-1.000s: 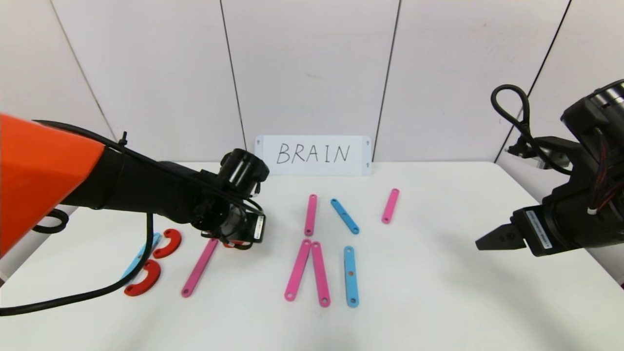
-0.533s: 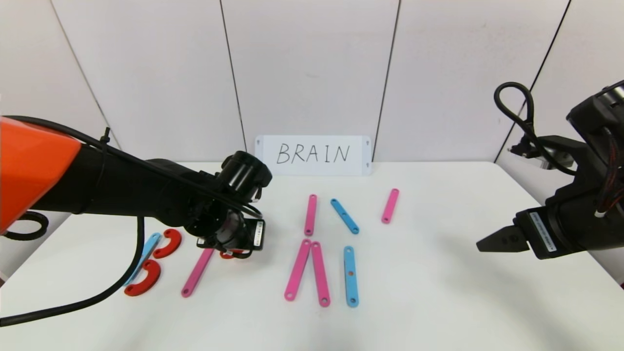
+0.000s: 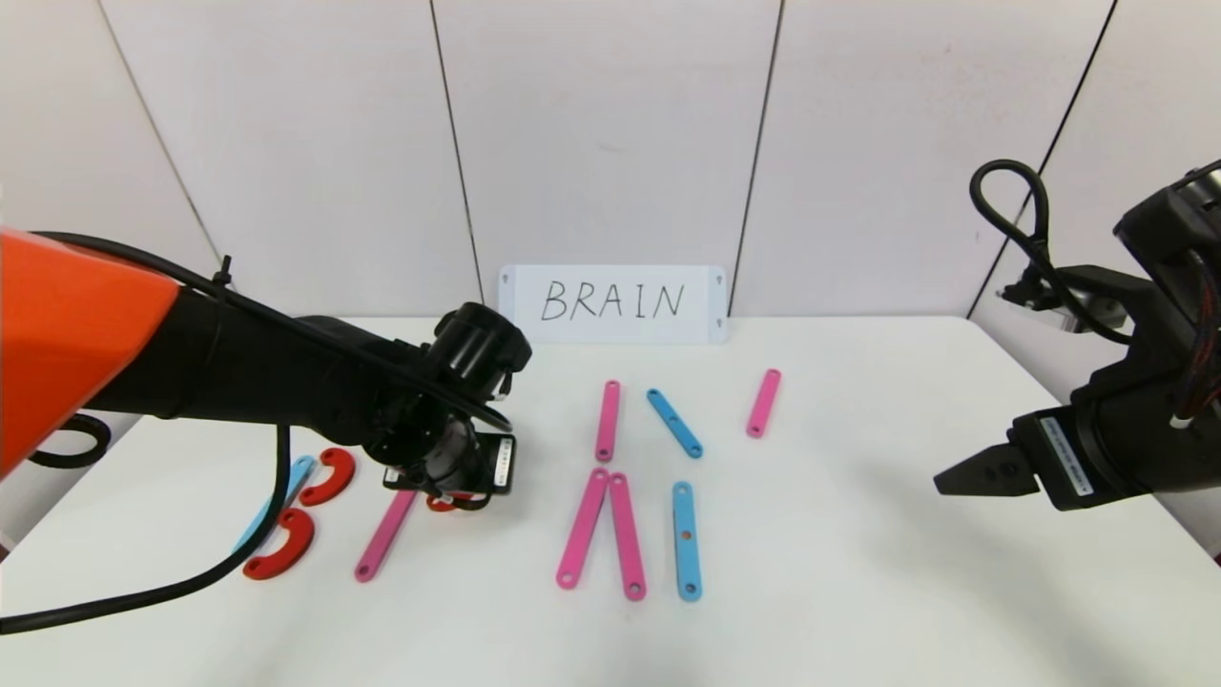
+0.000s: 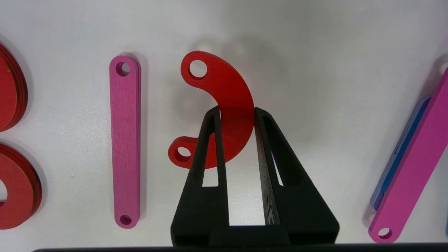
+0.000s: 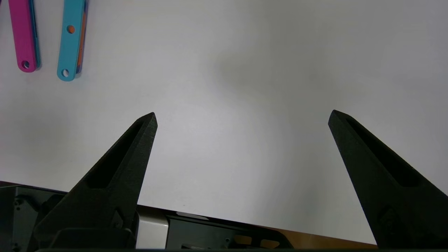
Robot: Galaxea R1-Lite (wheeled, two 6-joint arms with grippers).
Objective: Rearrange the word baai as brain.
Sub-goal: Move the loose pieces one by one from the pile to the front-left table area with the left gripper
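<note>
My left gripper [image 4: 237, 111] has its jaws clamped across the middle of a red half-ring [image 4: 224, 105], held just above the white tabletop [image 3: 858, 592]. In the left wrist view its long axis runs up the frame, both holed ends pointing to the frame's left and the bulge to the right. Just beside it in that view lies a pink strip [image 4: 125, 140], parallel, apart from it; two more red half-rings [image 4: 14, 189] show at the left edge, and a pink strip over a blue one [image 4: 413, 168] leans at the right edge.

In the head view my left gripper [image 3: 448, 477] sits left of centre and hides most of the held half-ring. That view alone shows the BRAIN card [image 3: 613, 303] at the back and more pink and blue strips [image 3: 687, 539] at centre.

My right gripper [image 3: 963, 474] hangs at the right edge, jaws spread wide and holding nothing.
</note>
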